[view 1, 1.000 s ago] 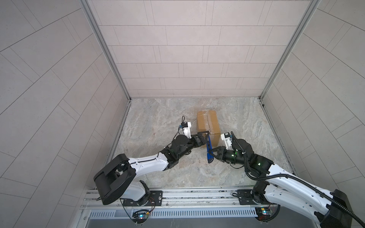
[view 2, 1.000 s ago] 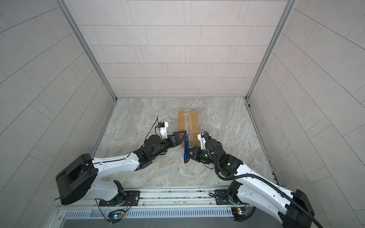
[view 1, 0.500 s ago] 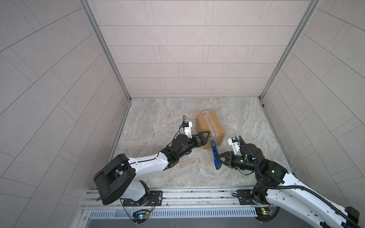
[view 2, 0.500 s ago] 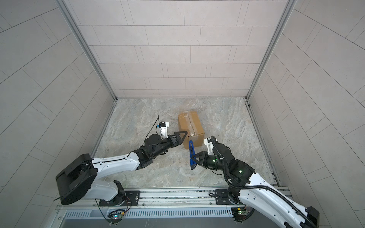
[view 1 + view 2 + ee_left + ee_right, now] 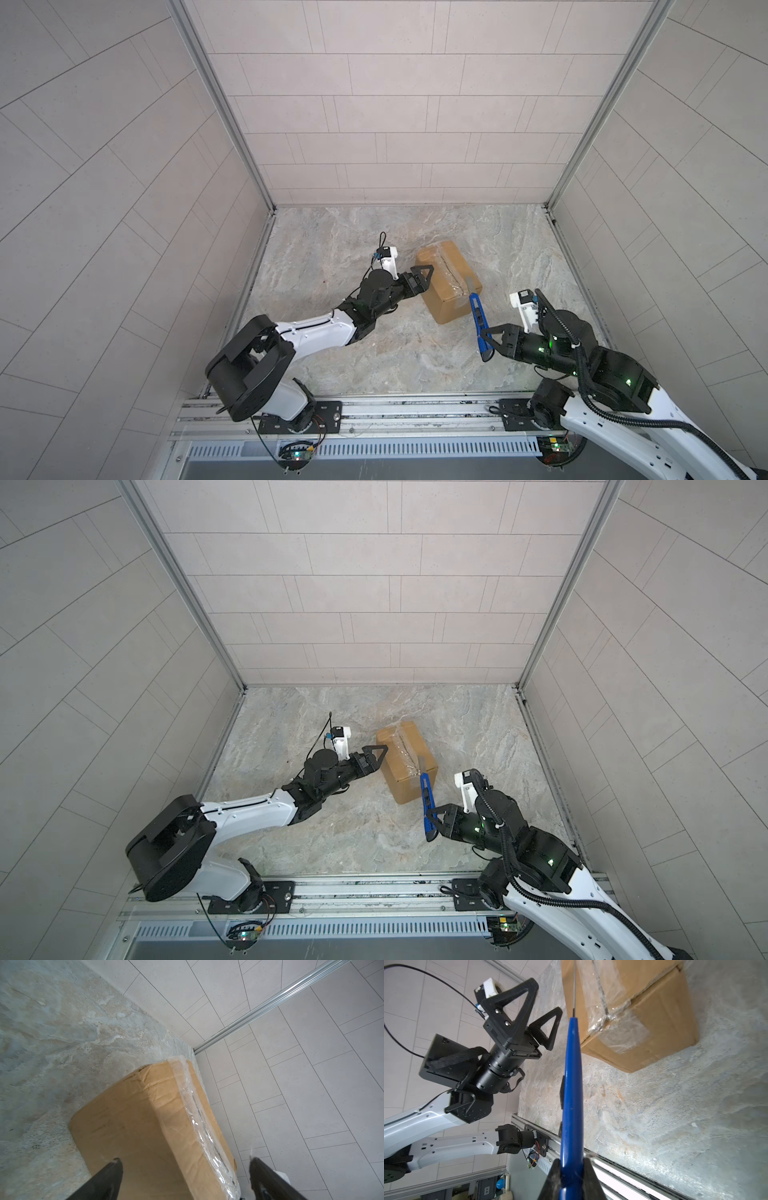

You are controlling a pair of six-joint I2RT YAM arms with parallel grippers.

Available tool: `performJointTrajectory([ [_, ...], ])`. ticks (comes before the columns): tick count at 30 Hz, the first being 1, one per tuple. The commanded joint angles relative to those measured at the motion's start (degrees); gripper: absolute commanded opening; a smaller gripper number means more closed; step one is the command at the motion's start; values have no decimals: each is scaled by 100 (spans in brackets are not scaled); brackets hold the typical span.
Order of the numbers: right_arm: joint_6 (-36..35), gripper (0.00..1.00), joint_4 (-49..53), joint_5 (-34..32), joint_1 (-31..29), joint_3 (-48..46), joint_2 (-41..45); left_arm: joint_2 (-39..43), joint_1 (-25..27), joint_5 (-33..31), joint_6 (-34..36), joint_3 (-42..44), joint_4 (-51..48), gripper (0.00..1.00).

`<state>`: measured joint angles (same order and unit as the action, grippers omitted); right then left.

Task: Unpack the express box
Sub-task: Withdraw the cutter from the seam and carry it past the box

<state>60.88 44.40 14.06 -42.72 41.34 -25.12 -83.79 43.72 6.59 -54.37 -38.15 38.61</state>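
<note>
The express box [image 5: 449,282] is sitting near the middle of the counter [image 5: 374,357], well clear of every edge. It is now lying askew, its near end swung away from the left arm, where a second ago it was lying square to the counter's edges. Its flaps are lying shut.

The right arm is pulling back toward the front edge, so the right hand [image 5: 487,337], pinching the blue utility knife [image 5: 478,322] by its handle, is now well back from the box. Only the blade [image 5: 574,987] is still reaching over the near corner.

The left hand [image 5: 185,1159] has shifted slightly to the left, fingers spread wide and straddling the box's left upper edge; whether it is touching the cardboard I cannot tell.

The clear tape [image 5: 199,1126] is showing a dark line along the seam, so the cut is probably made, though wrinkled tape is still clinging over the near end.

Nothing else is lying on the counter. Only that leftover tape and the extended blade are standing in the way of lifting the flaps.
</note>
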Motion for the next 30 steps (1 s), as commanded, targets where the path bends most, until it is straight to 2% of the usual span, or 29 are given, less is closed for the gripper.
performJointTrajectory([
  [1, -332, 0, 471, -575, 31, 295, 77, 73, -47, 145, 209, -193, -130, 98],
  [6, -997, 0, 939, -1044, 433, 680, -256, 324, -183, 138, 298, -48, -283, 98],
  [8, -1503, 0, 929, -1134, 843, 847, -633, 477, -262, 150, 331, 45, -369, 98],
  [13, -2576, 0, 71, -64, 2500, 906, -1807, 1028, -451, 72, 481, 355, -687, 98],
  [16, -3101, 0, -564, 175, 3089, 1009, -2828, 1433, -543, -60, 652, 521, -1056, 99],
  [21, -3788, 0, -1285, -209, 3230, 1708, -4647, 2053, -770, -210, 837, 775, -1659, 100],
  [25, -4006, 0, -1487, -364, 3312, 2508, -5980, 2499, -945, -337, 958, 946, -2113, 100],
  [30, -4242, 0, -1319, -38, 3411, 3552, -7334, 2832, -1076, -430, 955, 1143, -2362, 100],
])
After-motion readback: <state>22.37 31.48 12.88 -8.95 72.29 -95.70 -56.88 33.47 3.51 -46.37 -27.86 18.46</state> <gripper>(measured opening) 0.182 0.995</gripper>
